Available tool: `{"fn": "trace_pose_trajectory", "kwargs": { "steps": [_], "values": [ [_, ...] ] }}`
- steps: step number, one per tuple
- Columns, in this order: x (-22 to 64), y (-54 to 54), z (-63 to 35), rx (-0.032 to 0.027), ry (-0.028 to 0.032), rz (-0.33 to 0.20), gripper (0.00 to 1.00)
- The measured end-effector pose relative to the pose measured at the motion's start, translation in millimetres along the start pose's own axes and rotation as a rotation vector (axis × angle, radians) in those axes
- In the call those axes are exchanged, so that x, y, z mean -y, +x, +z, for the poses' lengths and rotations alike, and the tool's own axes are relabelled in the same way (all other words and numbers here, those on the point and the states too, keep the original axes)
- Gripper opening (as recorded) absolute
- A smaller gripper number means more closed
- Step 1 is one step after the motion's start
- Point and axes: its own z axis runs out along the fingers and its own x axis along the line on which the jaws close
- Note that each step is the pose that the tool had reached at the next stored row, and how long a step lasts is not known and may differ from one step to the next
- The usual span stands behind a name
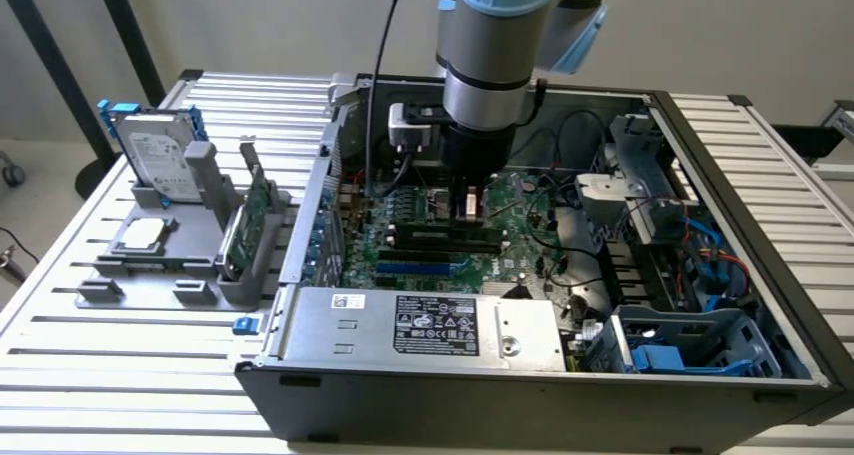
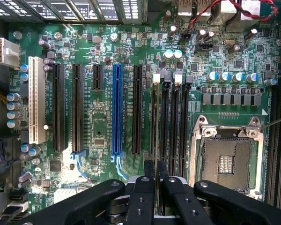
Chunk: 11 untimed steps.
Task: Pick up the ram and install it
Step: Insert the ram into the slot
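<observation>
Open-topped grey metal computer case [image 1: 534, 385]: access from above is given. The green motherboard [image 2: 103, 140] is walled in on the exterior view's left by the case's rear panel, on the right by a grey metal drive cage [image 1: 647, 165] with loose black and blue cables. The near side is blocked by a silver boxed power supply [image 1: 414, 325].

The black two-fingered gripper [image 2: 156, 176], nearly closed, is lowered over the long black memory slots [image 2: 171, 122]. Beside these the silver square processor socket [image 2: 227, 154] stands low; little room is left between.

On the slatted aluminium table [image 1: 134, 375], a grey plastic parts holder [image 1: 174, 265] is set, well apart from the case interior.

One blue slot [image 2: 116, 111], one hard drive [image 1: 158, 157]
</observation>
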Motion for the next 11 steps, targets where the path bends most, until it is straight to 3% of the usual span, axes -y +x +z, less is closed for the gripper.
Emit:
{"fn": "trace_pose_trajectory", "kwargs": {
  "steps": [11],
  "values": [
    [-0.1,-1.4,3.7,0.0002,0.0001,0.000,0.14]
  ]
}}
